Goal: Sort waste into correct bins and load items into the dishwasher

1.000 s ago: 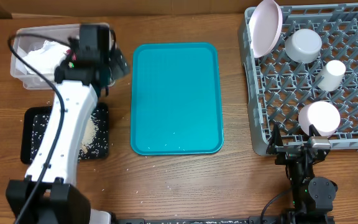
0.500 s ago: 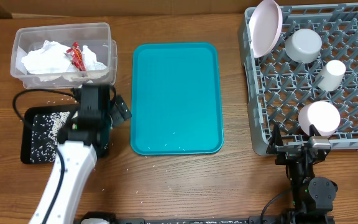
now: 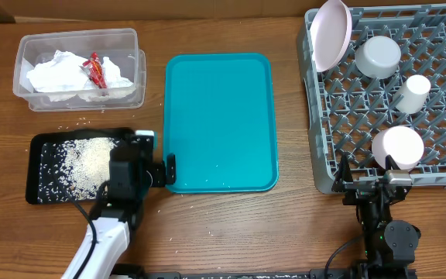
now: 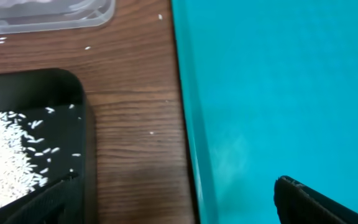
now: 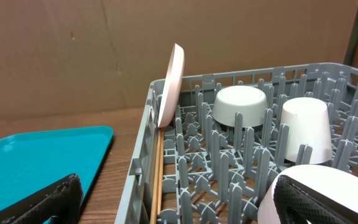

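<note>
Partly hidden: black tray (image 3: 36,182) corner, under L arm (image 3: 124,186).

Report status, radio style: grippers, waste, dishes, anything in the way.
Left gripper, right gripper open, empty. Napkins, red wrapper in clear tub; rice in black tray. Plate, bowl, cup, dish in grey rack. Few grains loose on table; nothing blocking.

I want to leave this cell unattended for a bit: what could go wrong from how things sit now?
1. The large pale pink plate stands on edge at a corner of the dish rack, leaning on its wall; a bump might tip it out.
2. The left gripper, jaws open, hangs between the black tray and the teal tray; a sideways move could shove the black tray and spill its rice.
3. Loose grains on the table may get overlooked.
</note>
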Robot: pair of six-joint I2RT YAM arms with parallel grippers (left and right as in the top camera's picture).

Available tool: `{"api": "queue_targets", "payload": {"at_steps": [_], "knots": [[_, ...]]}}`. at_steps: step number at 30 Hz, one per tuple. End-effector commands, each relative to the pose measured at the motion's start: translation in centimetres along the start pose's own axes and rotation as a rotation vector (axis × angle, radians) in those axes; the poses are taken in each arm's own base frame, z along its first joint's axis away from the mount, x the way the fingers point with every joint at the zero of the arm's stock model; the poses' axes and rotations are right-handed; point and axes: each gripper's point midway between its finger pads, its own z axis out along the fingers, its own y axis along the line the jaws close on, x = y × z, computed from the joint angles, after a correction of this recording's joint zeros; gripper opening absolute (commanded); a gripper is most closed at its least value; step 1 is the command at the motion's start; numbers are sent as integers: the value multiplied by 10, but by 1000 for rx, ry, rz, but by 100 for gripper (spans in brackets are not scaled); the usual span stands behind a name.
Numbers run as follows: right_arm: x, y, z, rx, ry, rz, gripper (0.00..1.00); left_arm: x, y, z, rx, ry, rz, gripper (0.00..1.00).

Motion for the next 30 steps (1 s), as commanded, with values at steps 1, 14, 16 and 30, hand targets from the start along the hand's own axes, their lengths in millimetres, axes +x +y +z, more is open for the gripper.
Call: {"api": "queue_targets", "payload": {"at_steps": [1, 14, 16, 30], "knots": [[1, -1, 0, 2, -6, -7, 100, -2, -4, -10, 26, -54, 77, 100], [1, -1, 0, 2, -6, -6, 100, 28, -5, -32, 28, -188, 80, 100], [1, -1, 0, 2, -6, -7, 100, 35, -5, -33, 27, -203, 81, 100], [1, -1, 0, 2, -6, -6, 100, 38, 5, -49, -34, -282, 96, 100]]}}
